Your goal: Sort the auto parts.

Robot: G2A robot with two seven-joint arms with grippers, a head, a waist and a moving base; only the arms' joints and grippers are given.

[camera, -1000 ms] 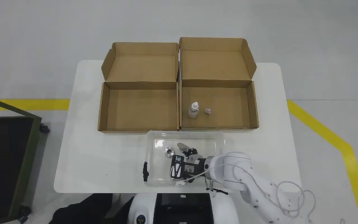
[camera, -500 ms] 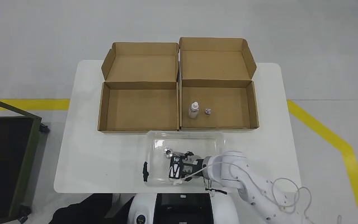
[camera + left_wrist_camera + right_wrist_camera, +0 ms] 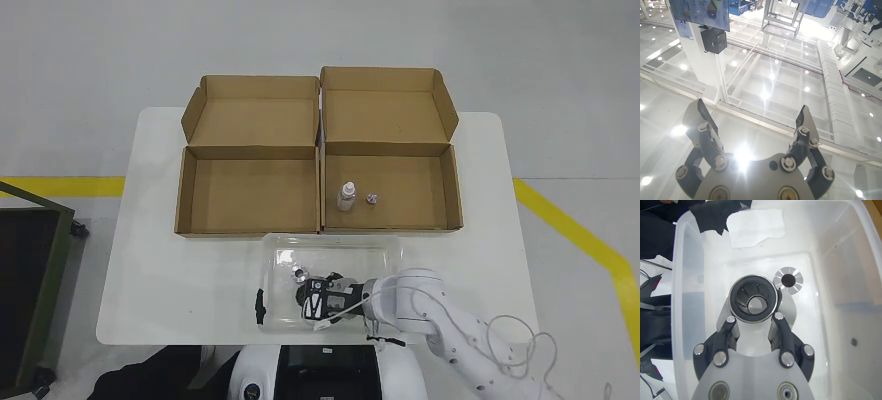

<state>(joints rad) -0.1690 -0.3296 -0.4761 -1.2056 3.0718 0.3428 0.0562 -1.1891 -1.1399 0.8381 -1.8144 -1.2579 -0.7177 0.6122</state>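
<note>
Where the white table (image 3: 200,290) lies nearest the robot, a clear plastic bin (image 3: 330,238) holds the right gripper (image 3: 753,306), its two fingers clamped on the sides of a linear bearing (image 3: 750,286), a short black cylinder with a metal rim. The bearing's open end faces the wrist camera, so its long axis runs roughly along that line of sight, slightly tilted. Whether it touches the bin floor cannot be told. The right wrist view looks down the bore to rows of small balls; from above the bearing (image 3: 334,282) is a dark shape. Just beside its rim stands a silver slotted collet (image 3: 788,279), hole upward. Beyond the bin sit two open boxes: the left cardboard box (image 3: 182,190), and the right cardboard box (image 3: 455,190) holding a white bottle-shaped part (image 3: 346,195) near a small metal part (image 3: 371,198). The left gripper (image 3: 752,103) points at a ceiling (image 3: 772,75), fingers apart.
</note>
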